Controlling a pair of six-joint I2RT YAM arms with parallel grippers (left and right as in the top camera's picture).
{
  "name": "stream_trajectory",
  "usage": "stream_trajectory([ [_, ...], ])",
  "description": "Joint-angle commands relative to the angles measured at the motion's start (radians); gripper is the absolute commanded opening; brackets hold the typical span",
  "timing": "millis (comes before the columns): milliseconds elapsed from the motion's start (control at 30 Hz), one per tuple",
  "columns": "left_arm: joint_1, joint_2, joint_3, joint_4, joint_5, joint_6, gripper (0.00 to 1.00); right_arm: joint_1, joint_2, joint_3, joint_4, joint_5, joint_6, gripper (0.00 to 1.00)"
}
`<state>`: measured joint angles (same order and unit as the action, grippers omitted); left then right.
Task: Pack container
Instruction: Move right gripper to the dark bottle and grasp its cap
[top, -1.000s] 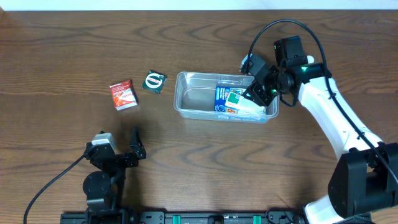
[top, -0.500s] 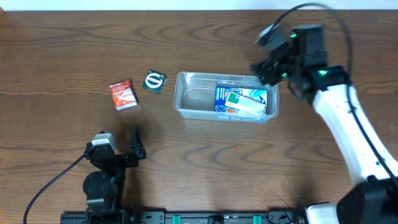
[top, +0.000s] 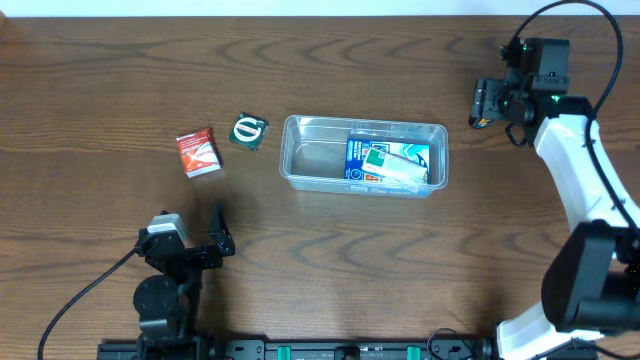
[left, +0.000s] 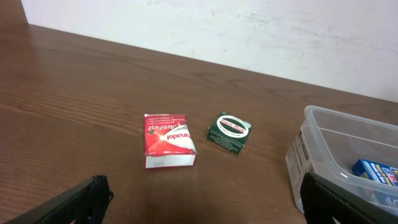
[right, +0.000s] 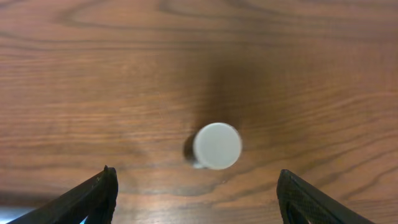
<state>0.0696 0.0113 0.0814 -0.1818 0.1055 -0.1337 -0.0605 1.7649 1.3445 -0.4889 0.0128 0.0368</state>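
Observation:
The container (top: 300, 170) is a clear tub at the table's middle, and its left end shows in the left wrist view (left: 309, 138). It holds blue and green packets (top: 385, 163) at its right end. A red packet (top: 197, 153) and a dark green packet (top: 248, 131) lie to its left, and both show in the left wrist view, red (left: 166, 140) and green (left: 229, 131). My left gripper (top: 192, 240) is open and empty just in front of the red packet. My right gripper (top: 483, 103) is open and empty to the right of the container.
In the right wrist view a small white round-topped object (right: 216, 145) stands on the wood between and ahead of my right gripper's fingers (right: 194, 186). I cannot make it out in the overhead view. The table's far edge meets a white wall.
My right gripper has moved from over the container's right end out to the right and toward the back. The left arm and the packets have not moved.

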Motion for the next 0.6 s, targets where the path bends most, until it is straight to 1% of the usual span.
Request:
stream_trajectory([
  [0,0.004,-0.001,-0.014,-0.034,0.011,0.003,0.98,-0.023,0.036,0.005,0.024,0.013,0.030,0.80],
  [167,0.004,-0.001,-0.014,-0.034,0.011,0.003,0.98,-0.035,0.093,0.005,0.076,0.009,0.026,0.80],
  [267,0.004,-0.001,-0.014,-0.034,0.011,0.003,0.98,-0.035,0.129,0.005,0.111,0.008,0.026,0.78],
  [400,0.004,-0.001,-0.014,-0.034,0.011,0.003,0.98,-0.035,0.168,0.005,0.151,0.005,0.025,0.72],
  [567,0.004,-0.001,-0.014,-0.034,0.011,0.003,0.98,-0.035,0.178,0.005,0.168,0.001,0.007,0.62],
])
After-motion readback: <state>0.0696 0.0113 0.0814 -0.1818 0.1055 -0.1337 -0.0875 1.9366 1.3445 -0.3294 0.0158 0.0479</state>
